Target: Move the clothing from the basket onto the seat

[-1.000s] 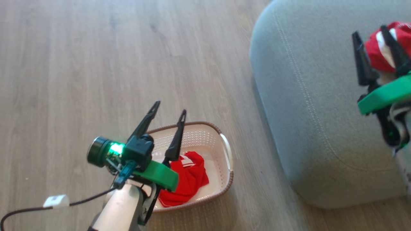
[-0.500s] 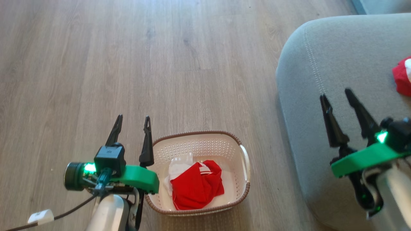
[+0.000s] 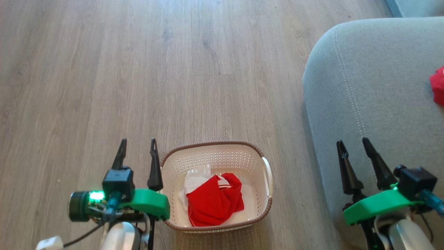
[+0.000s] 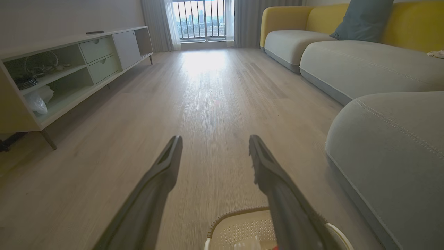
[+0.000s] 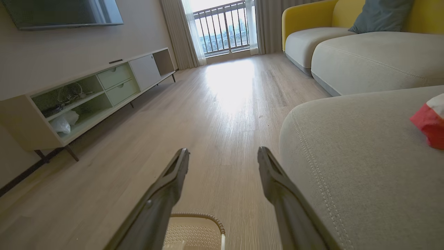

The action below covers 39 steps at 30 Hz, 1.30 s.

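A cream basket (image 3: 251,152) with a brown rim stands on the wood floor at the bottom middle of the head view. In it lies a crumpled red garment (image 3: 213,199) with white bands. A second piece of red clothing (image 3: 438,85) rests on the grey-green seat (image 3: 381,86) at the right edge. My left gripper (image 3: 137,144) hangs open just left of the basket, empty. My right gripper (image 3: 352,144) is open and empty over the seat's near left edge. The basket's rim (image 4: 239,212) shows below my left fingers (image 4: 163,173), and the clothing on the seat (image 5: 428,121) appears in the right wrist view.
A long low TV cabinet (image 4: 69,69) runs along the left wall. A yellow-backed sofa (image 4: 347,45) with a blue-grey cushion (image 4: 360,19) lines the right side. Wood floor (image 3: 156,69) stretches ahead toward a balcony window (image 4: 203,19).
The camera view has shifted. My right gripper has drawn back from the red garment, which stays on the seat. My left gripper has moved from over the basket to its left side.
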### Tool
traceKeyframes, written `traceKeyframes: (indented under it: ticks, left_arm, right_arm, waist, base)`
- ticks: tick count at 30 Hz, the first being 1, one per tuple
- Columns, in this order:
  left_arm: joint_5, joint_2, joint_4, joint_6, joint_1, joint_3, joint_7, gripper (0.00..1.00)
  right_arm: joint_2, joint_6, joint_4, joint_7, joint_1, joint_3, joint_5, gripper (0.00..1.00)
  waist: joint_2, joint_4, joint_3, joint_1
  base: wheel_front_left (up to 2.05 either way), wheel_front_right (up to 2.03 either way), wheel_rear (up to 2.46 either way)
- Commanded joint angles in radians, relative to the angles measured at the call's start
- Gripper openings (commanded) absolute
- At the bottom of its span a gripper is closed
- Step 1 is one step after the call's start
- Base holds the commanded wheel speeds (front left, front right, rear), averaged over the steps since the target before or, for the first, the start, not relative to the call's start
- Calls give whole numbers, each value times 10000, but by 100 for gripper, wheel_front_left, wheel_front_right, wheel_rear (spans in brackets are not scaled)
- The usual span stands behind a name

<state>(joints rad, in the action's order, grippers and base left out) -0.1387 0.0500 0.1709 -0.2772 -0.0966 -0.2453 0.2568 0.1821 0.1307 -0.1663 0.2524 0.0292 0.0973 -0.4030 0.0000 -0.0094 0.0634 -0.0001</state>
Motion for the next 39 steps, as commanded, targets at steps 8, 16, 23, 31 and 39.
traceKeyframes:
  ticks: [8,16,23,31,39]
  left_arm:
    - [178,4,18,-94,-129,51,49,100]
    - [161,3,132,-35,-155,-31,49,100]
    - [197,3,140,11,-199,-32,49,100]
    - [179,3,157,9,-207,-73,49,100]
    - [262,3,264,140,-342,-190,49,100]
  right_arm:
    - [-149,0,-87,93,-77,-79,518,100]
    - [-214,0,-121,93,-45,-168,548,100]
    - [-178,0,-238,93,-23,-171,518,100]
    - [-167,0,-213,93,0,-239,493,100]
    - [-105,0,-197,93,205,-322,758,100]
  waist:
    - [0,3,72,1]
    - [0,12,124,1]
    - [0,36,102,1]
    - [0,55,102,1]
    - [0,-48,407,1]
  base:
    - [0,0,0]
    - [0,0,0]
    - [0,0,0]
    - [0,0,0]
    - [0,0,0]
